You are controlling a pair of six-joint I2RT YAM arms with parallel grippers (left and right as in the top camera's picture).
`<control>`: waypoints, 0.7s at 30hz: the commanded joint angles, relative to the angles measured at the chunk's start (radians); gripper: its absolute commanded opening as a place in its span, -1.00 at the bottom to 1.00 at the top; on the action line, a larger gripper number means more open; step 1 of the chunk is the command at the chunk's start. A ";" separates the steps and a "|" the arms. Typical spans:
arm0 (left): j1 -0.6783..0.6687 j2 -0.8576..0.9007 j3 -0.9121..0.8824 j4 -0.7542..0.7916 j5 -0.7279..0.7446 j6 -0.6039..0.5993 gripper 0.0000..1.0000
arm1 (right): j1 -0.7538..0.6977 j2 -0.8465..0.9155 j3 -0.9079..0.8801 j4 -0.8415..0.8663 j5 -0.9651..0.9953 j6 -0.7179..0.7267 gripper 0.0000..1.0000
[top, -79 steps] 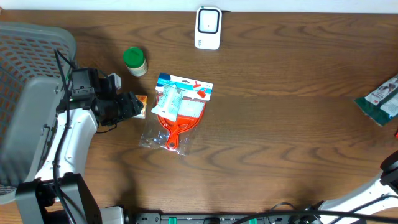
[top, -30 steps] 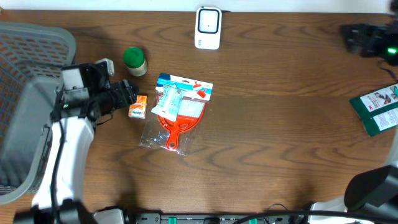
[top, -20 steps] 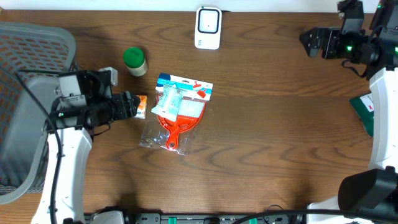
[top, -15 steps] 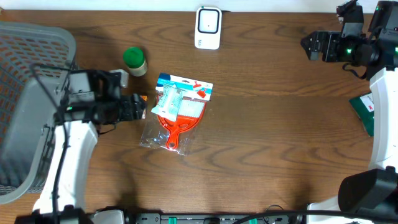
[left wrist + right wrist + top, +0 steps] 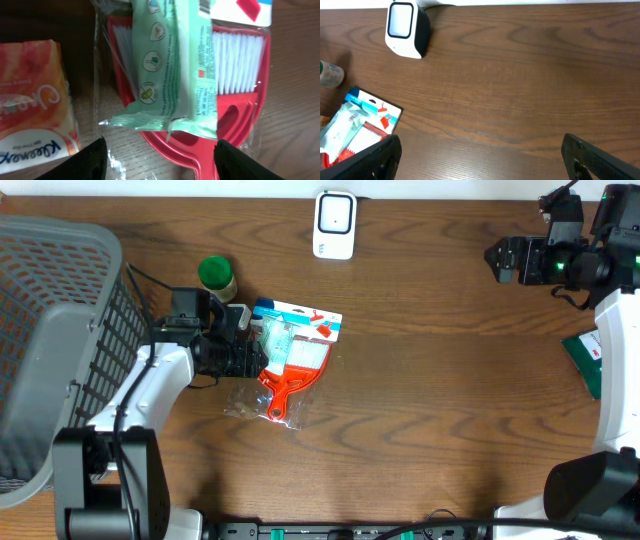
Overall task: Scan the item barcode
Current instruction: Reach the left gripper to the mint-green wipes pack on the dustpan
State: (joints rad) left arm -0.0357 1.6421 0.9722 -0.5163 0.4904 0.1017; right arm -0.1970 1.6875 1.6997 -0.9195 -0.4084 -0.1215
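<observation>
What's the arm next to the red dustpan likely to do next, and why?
Probably lower the left tool and close it on the pale green packet. Its jaws stand open on either side of the packet's end, which lies on the red dustpan pack and is not gripped yet. The scanner stands at the table's far edge.

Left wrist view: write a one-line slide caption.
Open jaws of the left gripper hover over a green packet lying on a packaged red dustpan set, orange tissue pack alongside.
</observation>
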 commanded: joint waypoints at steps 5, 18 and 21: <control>0.000 0.018 -0.005 0.028 -0.005 -0.028 0.34 | 0.002 -0.016 0.000 -0.002 0.004 -0.018 0.98; 0.000 0.019 -0.005 0.086 -0.006 -0.062 0.28 | 0.009 -0.016 0.000 -0.005 0.003 -0.018 0.98; 0.000 0.019 -0.005 0.092 -0.006 -0.062 0.29 | 0.010 -0.016 0.000 -0.006 -0.009 -0.014 0.97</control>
State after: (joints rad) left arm -0.0357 1.6550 0.9722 -0.4313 0.4908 0.0486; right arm -0.1967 1.6875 1.6997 -0.9226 -0.4068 -0.1219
